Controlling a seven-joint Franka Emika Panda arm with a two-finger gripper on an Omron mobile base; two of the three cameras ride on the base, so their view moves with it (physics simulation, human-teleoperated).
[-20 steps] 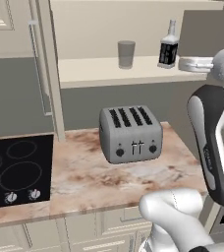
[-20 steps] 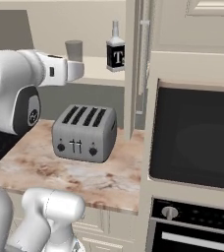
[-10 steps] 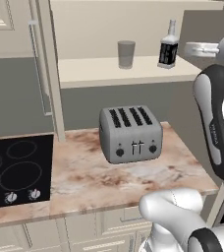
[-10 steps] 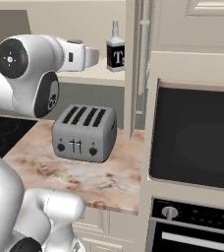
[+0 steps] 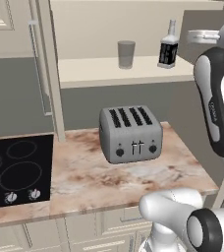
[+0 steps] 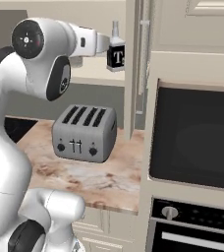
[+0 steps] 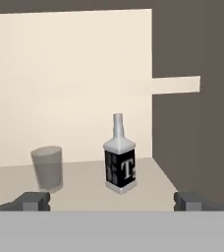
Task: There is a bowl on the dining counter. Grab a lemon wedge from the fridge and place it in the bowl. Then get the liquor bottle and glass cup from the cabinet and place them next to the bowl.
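The liquor bottle [image 7: 119, 160], pale with a black label, stands on the cream shelf of the open cabinet [image 7: 84, 189]. The glass cup [image 7: 47, 168] stands to its left on the same shelf. My gripper [image 7: 111, 201] is open in front of the shelf edge, level with the bottle and short of it, with nothing between its fingertips [image 7: 33, 201]. From the left base view the cup [image 5: 126, 54] and bottle [image 5: 168, 48] stand side by side, with my arm [image 5: 212, 98] raised to their right. The bowl, lemon wedge, fridge and dining counter are out of view.
A grey four-slot toaster [image 5: 131, 133] sits on the marbled worktop [image 5: 84, 177] under the shelf, beside a black cooktop [image 5: 15, 167]. The cabinet's open door [image 6: 132, 74] hangs right of the bottle [image 6: 116, 53]. A dark built-in oven [image 6: 197, 138] fills the tall unit beyond it.
My arm has lifted and swung the hand up to shelf height, closer to the bottle. The gripper has stayed open; bottle and cup have not moved.
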